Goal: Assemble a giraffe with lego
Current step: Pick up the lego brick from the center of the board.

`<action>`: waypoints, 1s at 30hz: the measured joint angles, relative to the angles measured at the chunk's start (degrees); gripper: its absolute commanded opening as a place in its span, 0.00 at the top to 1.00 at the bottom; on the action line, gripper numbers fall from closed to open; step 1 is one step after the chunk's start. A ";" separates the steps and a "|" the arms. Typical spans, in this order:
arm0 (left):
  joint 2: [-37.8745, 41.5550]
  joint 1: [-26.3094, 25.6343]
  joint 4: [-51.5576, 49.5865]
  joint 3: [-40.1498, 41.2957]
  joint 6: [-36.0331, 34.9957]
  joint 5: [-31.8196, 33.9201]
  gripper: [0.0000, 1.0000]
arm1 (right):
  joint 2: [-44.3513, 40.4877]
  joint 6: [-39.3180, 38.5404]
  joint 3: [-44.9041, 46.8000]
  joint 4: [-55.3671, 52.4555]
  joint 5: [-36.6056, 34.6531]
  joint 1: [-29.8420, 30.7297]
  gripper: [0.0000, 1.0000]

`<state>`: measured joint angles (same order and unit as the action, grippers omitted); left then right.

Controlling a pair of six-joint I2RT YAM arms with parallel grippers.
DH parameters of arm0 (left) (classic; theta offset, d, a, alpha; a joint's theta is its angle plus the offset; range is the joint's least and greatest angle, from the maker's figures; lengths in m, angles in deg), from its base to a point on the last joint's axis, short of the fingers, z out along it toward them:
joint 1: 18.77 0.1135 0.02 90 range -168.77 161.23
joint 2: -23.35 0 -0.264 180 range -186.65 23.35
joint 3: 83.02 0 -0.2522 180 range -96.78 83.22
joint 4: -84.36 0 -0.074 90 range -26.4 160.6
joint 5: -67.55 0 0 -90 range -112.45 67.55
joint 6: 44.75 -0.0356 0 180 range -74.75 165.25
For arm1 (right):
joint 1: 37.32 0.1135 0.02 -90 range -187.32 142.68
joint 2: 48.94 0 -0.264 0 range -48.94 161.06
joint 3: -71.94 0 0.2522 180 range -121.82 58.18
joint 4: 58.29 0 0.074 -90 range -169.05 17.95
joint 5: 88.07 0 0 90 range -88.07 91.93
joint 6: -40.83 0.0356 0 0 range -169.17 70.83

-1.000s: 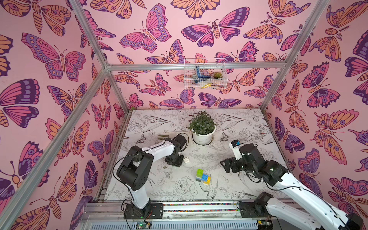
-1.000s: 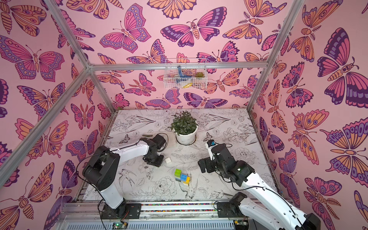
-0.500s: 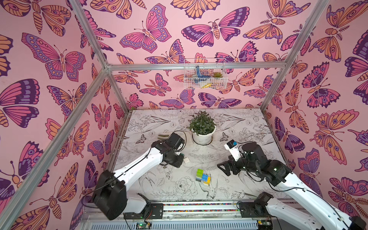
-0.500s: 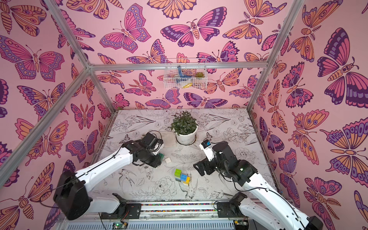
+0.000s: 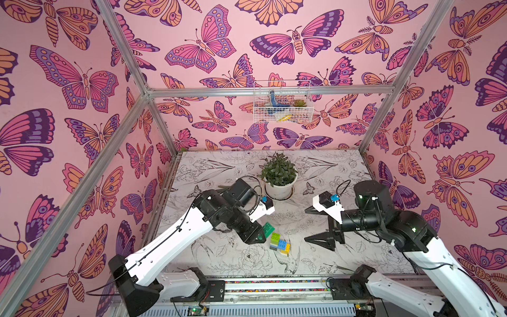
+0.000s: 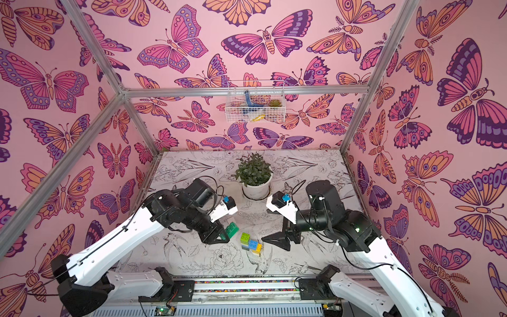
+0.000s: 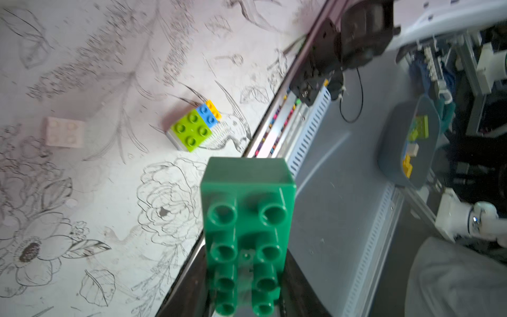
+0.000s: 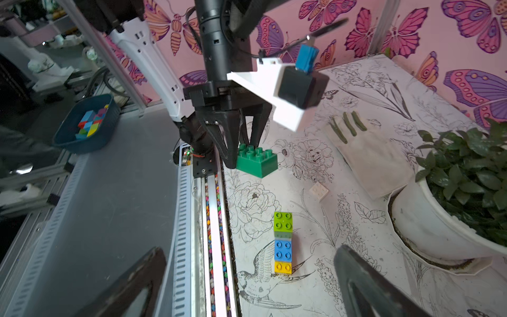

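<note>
My left gripper is shut on the long dark green lego brick and holds it studs-up above the table, just left of the giraffe. The giraffe is a short piece lying flat on the table, lime, then blue, then yellow. A loose white brick lies on the table further back. My right gripper is open and empty, hovering to the right of the giraffe with its jaws wide and turned towards it.
A potted plant stands at the back centre. Three green strips lie on a sheet at the back left. A wire basket hangs on the back wall. The front rail edges the table. A blue bin of bricks sits outside.
My left arm has swung from the back left towards the centre, carrying the dark green brick off the table and close to the giraffe. My right gripper has risen and turned and stayed open.
</note>
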<state>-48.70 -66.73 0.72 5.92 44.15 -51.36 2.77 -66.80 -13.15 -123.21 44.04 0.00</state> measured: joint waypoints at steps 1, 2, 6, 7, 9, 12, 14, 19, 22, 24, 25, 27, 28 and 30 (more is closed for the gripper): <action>-0.35 -1.16 -1.05 -0.59 -0.11 -0.04 1.00 | 0.61 -1.16 -0.98 -1.38 0.39 0.37 0.01; -0.76 -2.54 -2.25 -1.40 -0.15 -0.07 1.00 | 1.31 -2.56 -1.95 -3.02 0.55 1.33 0.01; -3.37 -7.85 -5.68 -6.27 -0.13 -0.04 1.00 | 3.72 -5.92 -2.89 -8.00 1.75 5.95 0.01; -3.93 -8.94 -6.16 -7.34 -0.09 -0.04 1.00 | 4.33 -6.12 -2.89 -8.70 2.19 6.58 0.00; -4.83 -11.10 -7.10 -9.35 0.09 -0.11 1.00 | 5.70 -6.25 -2.89 -9.77 3.48 7.48 0.00; -5.64 -13.46 -8.35 -12.04 0.37 -0.28 1.00 | 6.62 -5.90 -2.86 -9.73 5.33 7.78 0.00; -6.10 -14.69 -8.61 -13.66 0.61 -0.79 1.00 | 6.60 -5.01 -2.75 -9.09 6.47 7.78 0.00; -7.61 -16.26 -9.03 -16.50 1.33 -2.54 1.00 | 5.79 -1.27 0.57 -3.93 8.68 7.78 0.02; -8.72 -16.98 -9.29 -17.70 1.57 -3.30 1.00 | 4.87 2.34 3.96 0.57 9.66 7.78 0.04; -9.46 -17.35 -9.46 -18.51 1.62 -3.72 1.00 | 4.81 4.52 5.11 3.08 10.25 7.78 0.06; -9.73 -17.46 -9.46 -18.91 1.66 -3.96 1.00 | 4.81 5.42 5.33 4.02 10.43 7.78 0.07; -10.03 -17.70 -9.57 -19.96 1.99 -4.35 1.00 | 4.68 7.02 5.60 6.12 11.08 7.78 0.09; -10.03 -17.73 -9.60 -20.35 2.08 -4.37 1.00 | 4.63 7.56 5.64 6.95 11.47 7.78 0.10; -10.03 -17.92 -9.60 -20.94 2.19 -4.55 1.00 | 4.59 8.63 5.66 8.44 12.04 7.82 0.10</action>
<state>-58.74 -84.66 -8.88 -15.02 46.34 -55.91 7.36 -58.16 -7.49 -114.77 56.08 7.83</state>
